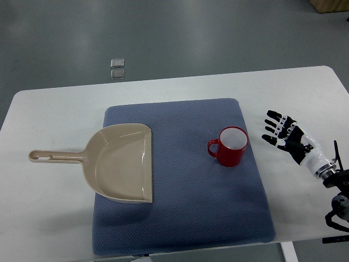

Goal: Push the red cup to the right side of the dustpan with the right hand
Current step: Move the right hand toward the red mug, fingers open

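A red cup (230, 146) with a white inside stands upright on the blue mat (191, 196), its handle pointing left. A beige dustpan (120, 162) lies on the mat's left part, its handle reaching left over the white table and its open mouth facing the cup. My right hand (278, 130) hovers over the table just right of the mat, fingers spread and pointing up-left, holding nothing. A gap of a few centimetres separates it from the cup. The left arm does not show.
The white table (49, 218) extends around the mat on all sides; its far edge runs along the top. Two small grey squares (117, 68) lie on the floor beyond the table. A wooden corner (330, 5) shows at the top right.
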Robot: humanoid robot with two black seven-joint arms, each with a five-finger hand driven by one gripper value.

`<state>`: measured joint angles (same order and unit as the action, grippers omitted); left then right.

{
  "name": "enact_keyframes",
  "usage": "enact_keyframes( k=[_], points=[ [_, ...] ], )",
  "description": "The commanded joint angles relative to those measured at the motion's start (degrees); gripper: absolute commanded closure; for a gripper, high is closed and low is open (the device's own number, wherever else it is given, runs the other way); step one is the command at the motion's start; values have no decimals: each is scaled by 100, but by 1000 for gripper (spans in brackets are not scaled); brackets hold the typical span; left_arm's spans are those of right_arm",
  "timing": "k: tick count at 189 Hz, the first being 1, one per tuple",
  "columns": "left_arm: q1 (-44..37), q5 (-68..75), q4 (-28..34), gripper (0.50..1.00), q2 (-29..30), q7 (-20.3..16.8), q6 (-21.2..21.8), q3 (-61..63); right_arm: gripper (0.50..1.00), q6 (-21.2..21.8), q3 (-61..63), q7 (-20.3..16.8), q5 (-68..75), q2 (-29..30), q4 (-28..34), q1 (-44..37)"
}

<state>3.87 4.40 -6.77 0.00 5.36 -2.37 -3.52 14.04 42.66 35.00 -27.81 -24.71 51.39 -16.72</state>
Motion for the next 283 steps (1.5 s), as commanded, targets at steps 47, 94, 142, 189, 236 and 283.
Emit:
enact_keyframes(
  k=[47,94,142,189,236,283],
  points=[
    [0,-1,0,500,0,0,0,0,576,-578,76,0,-602,54,793,125],
    [0,-1,0,500,0,0,0,0,576,-1008,93,0,-980,195,1136,283],
    [0,8,0,500,0,0,0,0,576,-1000,102,0,-972,239,1127,388],
    [0,-1,0,500,0,0,0,0,576,-956,453,0,-761,318,1127,397],
    [0,-1,0,500,0,0,0,0,576,-929,524,0,-690,274,1145,397],
    [0,-1,0,500,0,0,0,0,576,-701,524,0,-743,239,1443,494]
  ],
)
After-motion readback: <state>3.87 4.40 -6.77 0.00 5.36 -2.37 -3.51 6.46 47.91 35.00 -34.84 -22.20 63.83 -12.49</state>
